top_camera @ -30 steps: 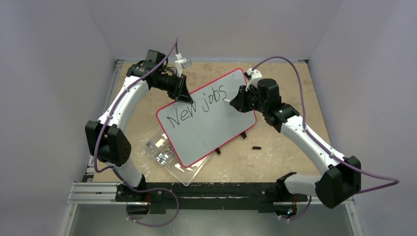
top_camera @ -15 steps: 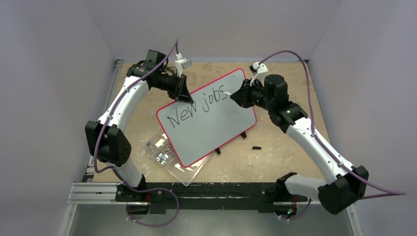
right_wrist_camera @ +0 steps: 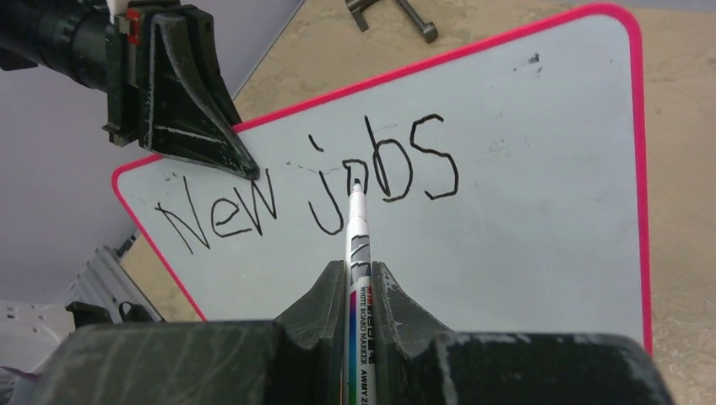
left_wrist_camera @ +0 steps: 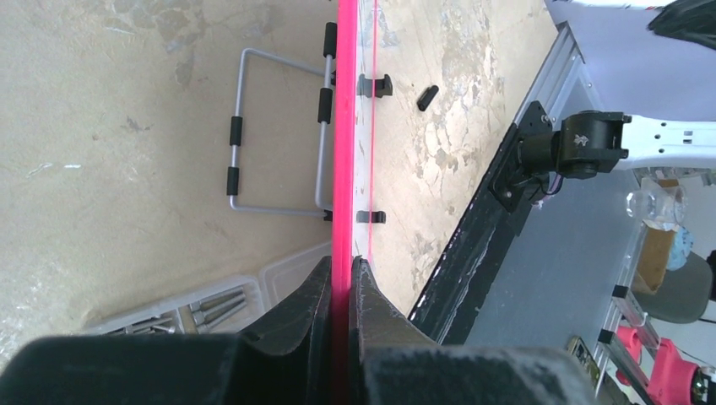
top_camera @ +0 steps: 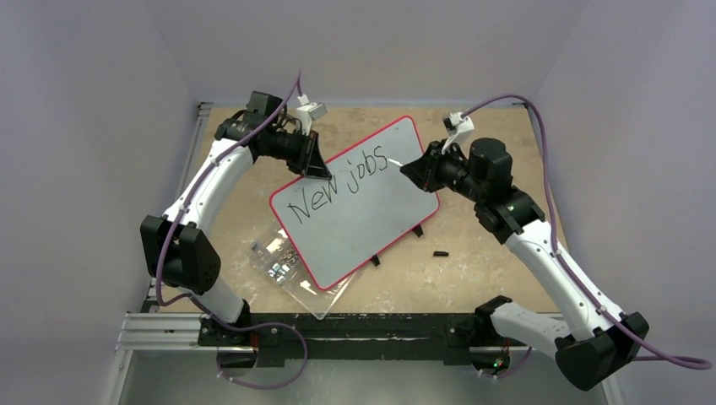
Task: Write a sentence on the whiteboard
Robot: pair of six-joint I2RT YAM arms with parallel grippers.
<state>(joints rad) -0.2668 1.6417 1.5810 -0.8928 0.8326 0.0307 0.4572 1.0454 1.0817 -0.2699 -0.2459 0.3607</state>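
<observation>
STEP: sentence (right_wrist_camera: 314,202) is reading "New jobs", second line pending | whiteboard (top_camera: 371,228) is propped up mid-table | left gripper (left_wrist_camera: 342,270) is clamping its red rim, jaws nearly closed | right gripper (right_wrist_camera: 350,274) is pinching marker (right_wrist_camera: 355,224), tip seemingly lifted | NEXT: placing tip low-left, pressing lightly.

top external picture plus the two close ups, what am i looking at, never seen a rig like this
Two white robot arms are bolted to the near edge of a table. The wide picture looks down from above and behind them; each close-up comes from a camera on one arm's wrist. The left end effector is clamped on the red rim of the whiteboard. The right end effector grips a marker, its tip by the words "New jobs" written so far. A clear box of screws lies by the board's near-left corner, partly hidden by it, and a small black piece lies to the right.
</observation>
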